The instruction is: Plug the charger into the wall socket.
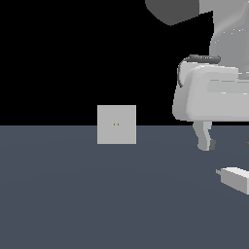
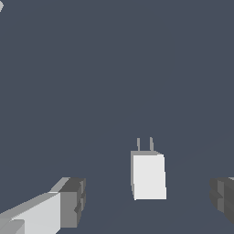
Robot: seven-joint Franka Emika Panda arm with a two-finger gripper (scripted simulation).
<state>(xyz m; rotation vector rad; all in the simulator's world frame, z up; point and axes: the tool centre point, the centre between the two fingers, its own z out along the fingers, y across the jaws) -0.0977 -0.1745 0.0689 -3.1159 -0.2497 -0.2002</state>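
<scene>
**Charger lies below the open tool, between its fingers, prongs pointing ahead**

The tool (image 2: 146, 201) hangs above a dark grey surface (image 1: 97, 204) with its two fingers spread wide apart and nothing held. In the wrist view one finger (image 2: 68, 201) shows pale with a darker pad, and the other finger (image 2: 224, 199) sits at the opposite edge.

The charger (image 2: 148, 176), a small light grey block, lies flat on the surface in the gap between those fingers, touching neither. It sits somewhat nearer the second finger than the first. Its long axis runs across the line that joins the two fingers, so its long flat sides face the pads. Two thin prongs project from its far end, away from the wrist.

In the exterior view the charger (image 1: 236, 179) lies below the visible fingertip (image 1: 206, 143), clearly apart from it, partly cut off at the frame edge.

The wall socket (image 1: 116, 124), an upright square plate with two tiny yellowish holes, stands well apart from the tool, toward the exterior view's left.

A straight descent looks likely to bracket the block; a small sideways correction may centre it.
</scene>
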